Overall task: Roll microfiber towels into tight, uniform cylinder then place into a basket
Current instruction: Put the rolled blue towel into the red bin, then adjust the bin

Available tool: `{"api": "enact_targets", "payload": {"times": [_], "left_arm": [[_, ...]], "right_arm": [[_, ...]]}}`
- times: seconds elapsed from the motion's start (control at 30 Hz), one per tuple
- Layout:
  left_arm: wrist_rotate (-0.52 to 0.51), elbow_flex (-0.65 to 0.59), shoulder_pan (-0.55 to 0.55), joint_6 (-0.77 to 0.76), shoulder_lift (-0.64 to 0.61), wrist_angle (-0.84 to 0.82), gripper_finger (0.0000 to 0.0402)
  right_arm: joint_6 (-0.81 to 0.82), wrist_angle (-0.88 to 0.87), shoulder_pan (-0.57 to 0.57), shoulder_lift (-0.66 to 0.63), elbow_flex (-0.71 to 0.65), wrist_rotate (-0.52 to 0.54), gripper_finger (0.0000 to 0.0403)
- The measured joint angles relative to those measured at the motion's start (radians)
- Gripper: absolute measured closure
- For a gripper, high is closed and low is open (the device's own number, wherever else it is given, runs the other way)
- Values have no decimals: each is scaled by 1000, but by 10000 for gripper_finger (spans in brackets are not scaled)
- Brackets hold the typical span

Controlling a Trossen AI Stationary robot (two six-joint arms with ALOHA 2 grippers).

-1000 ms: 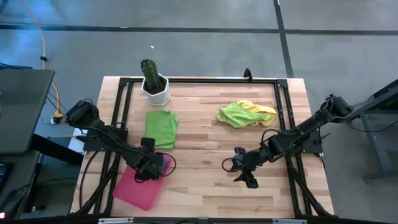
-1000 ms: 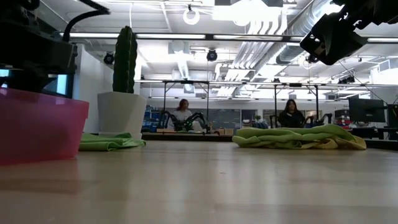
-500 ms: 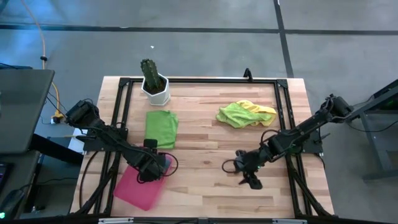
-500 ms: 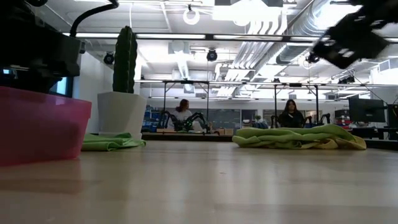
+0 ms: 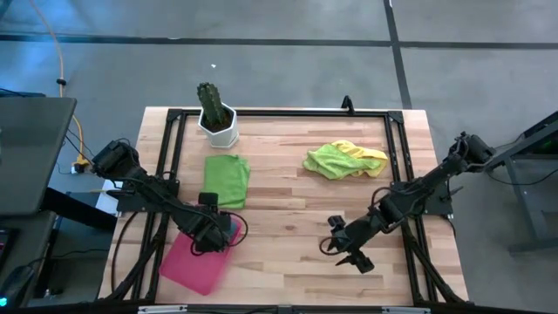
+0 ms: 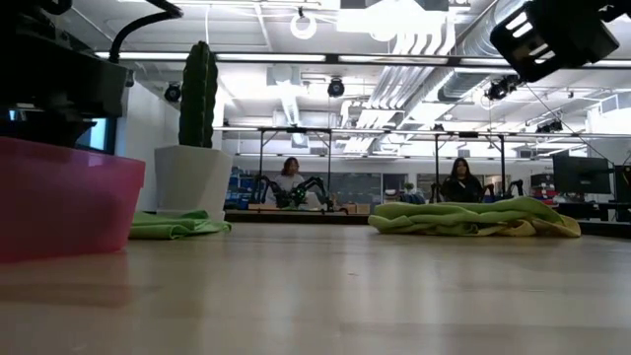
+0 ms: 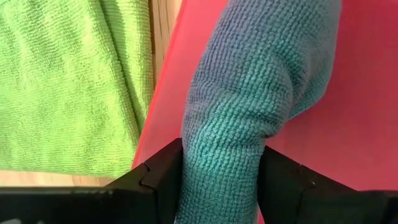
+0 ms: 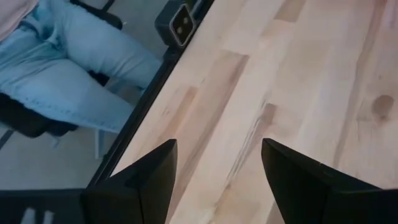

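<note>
My left gripper (image 5: 214, 230) is shut on the rolled teal towel (image 7: 261, 81) over the far right corner of the pink-red basket (image 5: 193, 262). The basket also shows in the low view (image 6: 59, 202). The green towel (image 5: 227, 179) lies flat on the table just beyond the basket. The lime green towel (image 5: 330, 160) and the yellow towel (image 5: 370, 155) lie in one crumpled heap at the far right. My right gripper (image 5: 347, 251) is open and empty above the table's near right part. My left gripper pinches the teal towel's roll between its two fingers (image 7: 155, 183), at the roll's near end (image 7: 217, 168). The roll reaches forward past the fingers over the basket's pink floor (image 7: 354, 112). Whether it rests on the floor I cannot tell.
A white pot with a cactus (image 5: 216, 118) stands at the far left, behind the green towel. A black frame (image 5: 279, 112) runs around the table top. A person's legs (image 8: 74, 68) show beyond the table's edge in the right wrist view. Bare wood lies between the two arms.
My right gripper has gone toward the table's near edge and a little to the right, turning as it went, and has stayed open. The towels have kept still.
</note>
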Motion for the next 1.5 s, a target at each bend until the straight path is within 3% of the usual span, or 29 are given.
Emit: {"api": "enact_targets", "payload": {"times": [0.43, 0.8, 1.2, 1.5], "left_arm": [[34, 0, 0, 6, 0, 96, 238], [32, 1, 0, 7, 0, 7, 235], [3, 0, -1, 58, 0, 37, 147], [-3, 69, -1, 62, 0, -46, 128]], "right_arm": [[1, 0, 0, 0, 0, 0, 176], [1, 0, 0, 0, 0, 0, 176], [1, 0, 0, 0, 0, 0, 176], [1, 0, 0, 0, 0, 0, 176]]}}
